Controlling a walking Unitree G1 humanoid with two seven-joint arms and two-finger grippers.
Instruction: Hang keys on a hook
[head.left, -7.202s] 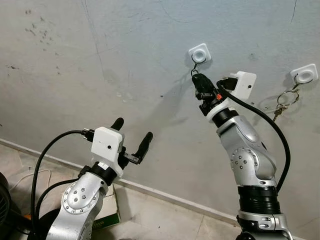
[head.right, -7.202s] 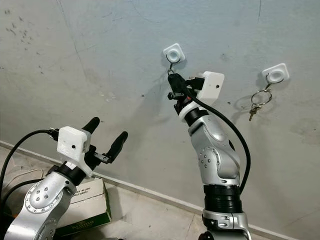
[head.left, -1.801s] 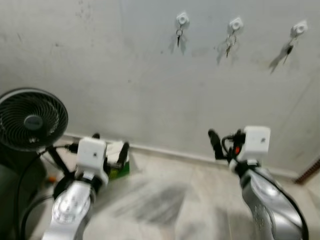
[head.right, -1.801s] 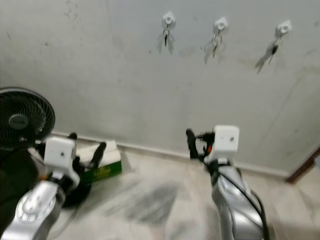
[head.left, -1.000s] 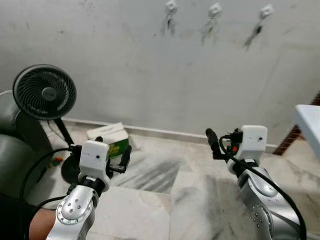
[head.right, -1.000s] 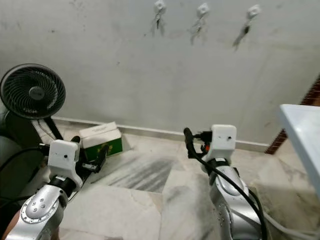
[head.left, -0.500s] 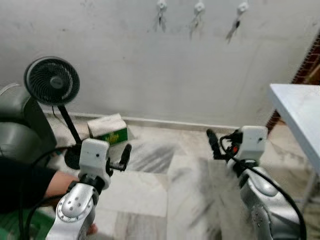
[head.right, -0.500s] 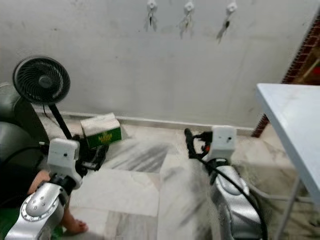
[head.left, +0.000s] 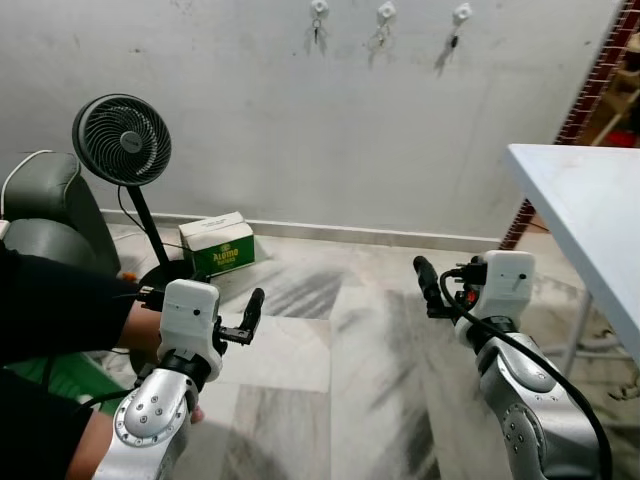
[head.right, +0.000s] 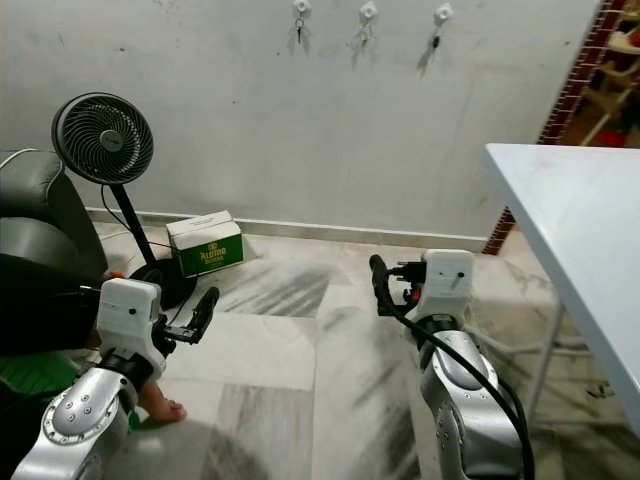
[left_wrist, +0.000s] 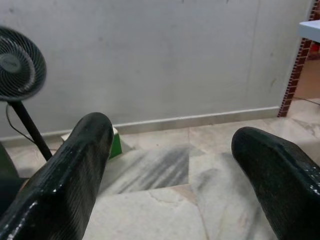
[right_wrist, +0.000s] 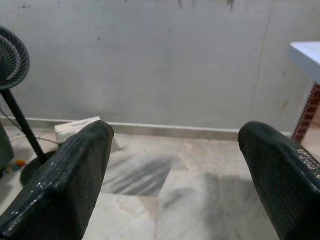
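Three white hooks sit high on the grey wall: left hook (head.left: 318, 7), middle hook (head.left: 386, 10), right hook (head.left: 461, 13). A set of keys hangs from each: left keys (head.left: 317, 28), middle keys (head.left: 379, 36), right keys (head.left: 452, 42). Both arms are held low over the marble floor, far from the wall. My left gripper (left_wrist: 170, 150) is open with nothing between its black fingers (left_wrist: 75, 165). The right gripper (right_wrist: 175, 150) is open too and holds nothing; one of its fingers (head.left: 423, 273) points up toward the wall.
A black pedestal fan (head.left: 122, 140) and a green-and-white box (head.left: 222, 243) stand by the wall at left. A dark chair (head.left: 40, 205) and a person's black shorts (head.left: 60, 315) and bare foot (head.right: 160, 408) are at my left. A white table (head.left: 590, 210) juts in on the right.
The right gripper was up at the left hook with keys; now both arms are low and empty. The camera has backed away from the wall, bringing the table and a person into view.
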